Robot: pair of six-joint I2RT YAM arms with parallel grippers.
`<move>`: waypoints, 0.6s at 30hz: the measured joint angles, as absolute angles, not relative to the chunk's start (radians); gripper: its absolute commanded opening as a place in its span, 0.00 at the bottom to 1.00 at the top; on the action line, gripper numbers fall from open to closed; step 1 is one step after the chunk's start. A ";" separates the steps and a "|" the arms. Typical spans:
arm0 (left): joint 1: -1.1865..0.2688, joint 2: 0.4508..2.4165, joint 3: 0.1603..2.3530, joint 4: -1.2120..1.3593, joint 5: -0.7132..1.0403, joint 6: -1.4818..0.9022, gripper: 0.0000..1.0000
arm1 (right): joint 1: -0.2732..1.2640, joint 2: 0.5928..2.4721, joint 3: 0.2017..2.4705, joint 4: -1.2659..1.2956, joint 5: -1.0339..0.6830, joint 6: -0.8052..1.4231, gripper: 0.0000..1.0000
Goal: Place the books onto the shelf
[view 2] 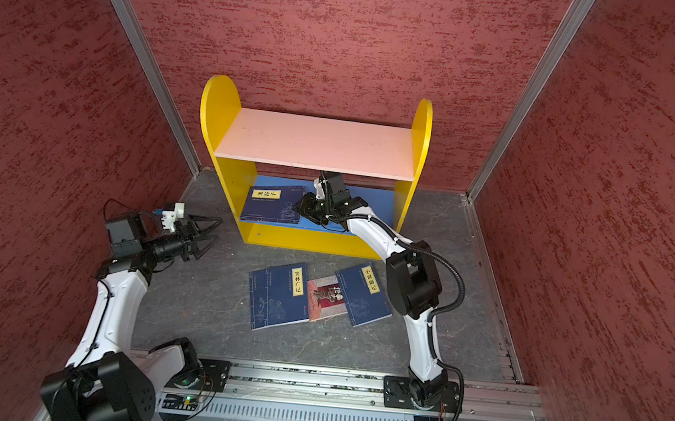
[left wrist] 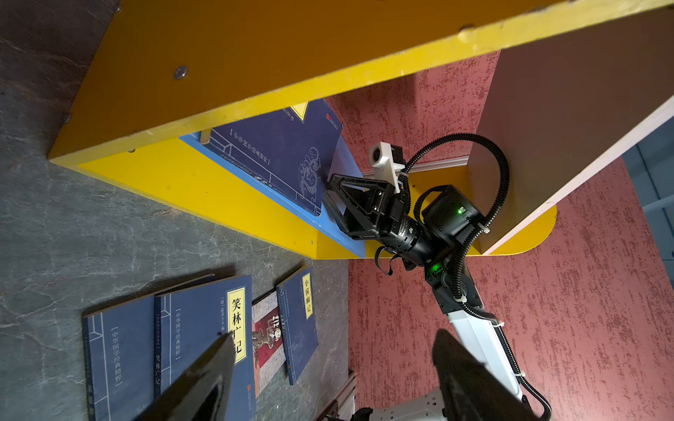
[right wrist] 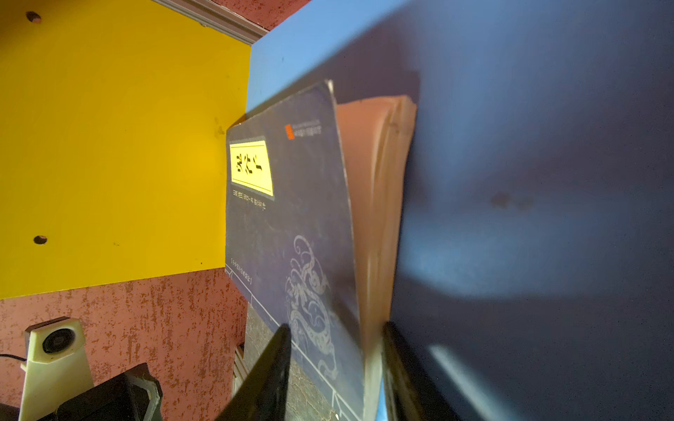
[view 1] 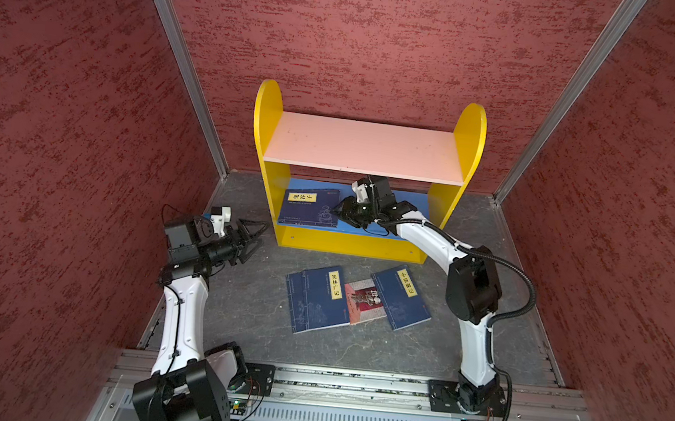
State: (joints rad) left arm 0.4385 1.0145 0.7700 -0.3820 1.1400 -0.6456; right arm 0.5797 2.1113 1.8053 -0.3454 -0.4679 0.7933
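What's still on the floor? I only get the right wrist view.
Observer: Four books lie flat in front of the shelf, overlapping: three navy, one pink.
Operator: Is the left gripper open?
Observer: Yes. The left gripper is open with nothing in it, just left of the shelf's front corner.

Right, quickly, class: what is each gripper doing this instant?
Left gripper: open, empty.
Right gripper: jaws astride the edge of the navy book on the shelf; clamped or not cannot be told.
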 measured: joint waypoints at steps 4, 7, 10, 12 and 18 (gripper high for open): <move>0.439 1.015 0.770 -0.382 1.140 -0.646 0.85 | 0.584 2.106 1.795 -0.339 -0.468 0.795 0.42; 0.439 1.015 0.770 -0.382 1.140 -0.646 0.85 | 0.587 2.100 1.786 -0.332 -0.468 0.797 0.42; 0.439 1.015 0.770 -0.382 1.140 -0.646 0.85 | 0.588 2.100 1.784 -0.330 -0.469 0.797 0.42; 0.439 1.015 0.770 -0.382 1.140 -0.646 0.85 | 0.588 2.100 1.784 -0.330 -0.469 0.797 0.42; 0.439 1.015 0.770 -0.383 1.140 -0.646 0.85 | 0.589 2.100 1.787 -0.331 -0.470 0.797 0.46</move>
State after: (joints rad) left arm 0.4385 1.0145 0.7700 -0.3828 1.1400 -0.6456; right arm 0.5892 2.0998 1.7866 -0.3313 -0.4698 0.7967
